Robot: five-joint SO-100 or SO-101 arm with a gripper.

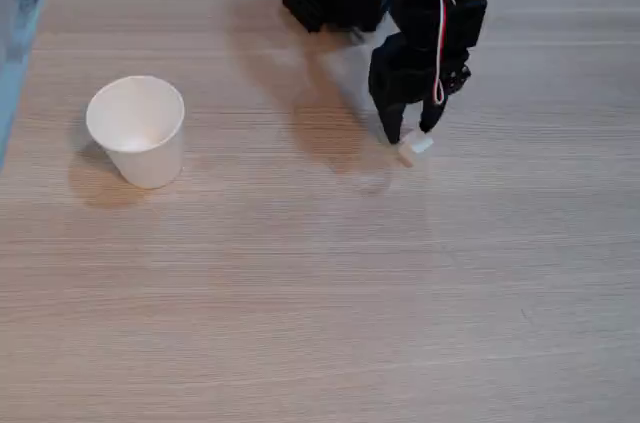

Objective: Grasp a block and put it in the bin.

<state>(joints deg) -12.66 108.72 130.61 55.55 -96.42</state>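
Fixed view. Block (pixel 416 146): tiny white cube, plain faces, at tips of black claw (pixel 412 135), 3 o'clock of table (pixel 300 293) centre. Claw appears part open around block; block seems to rest on table, hard to tell. Judged light, stiff, smooth, likely slippery; take on opposite flat faces. Cup (pixel 138 130): white paper, tapered, round rim, upright, well apart at 9 o'clock; thin-walled, probably tips easily. Table: pale wood grain, matte.

You're looking at a softly, evenly lit worktop (pixel 320 283) with no glare. The cup (pixel 137 130) throws a faint shadow toward 8 o'clock; the arm (pixel 430 33) casts a broad, diffuse one toward 9 o'clock. The whole picture is slightly soft, and the black arm shows little detail.
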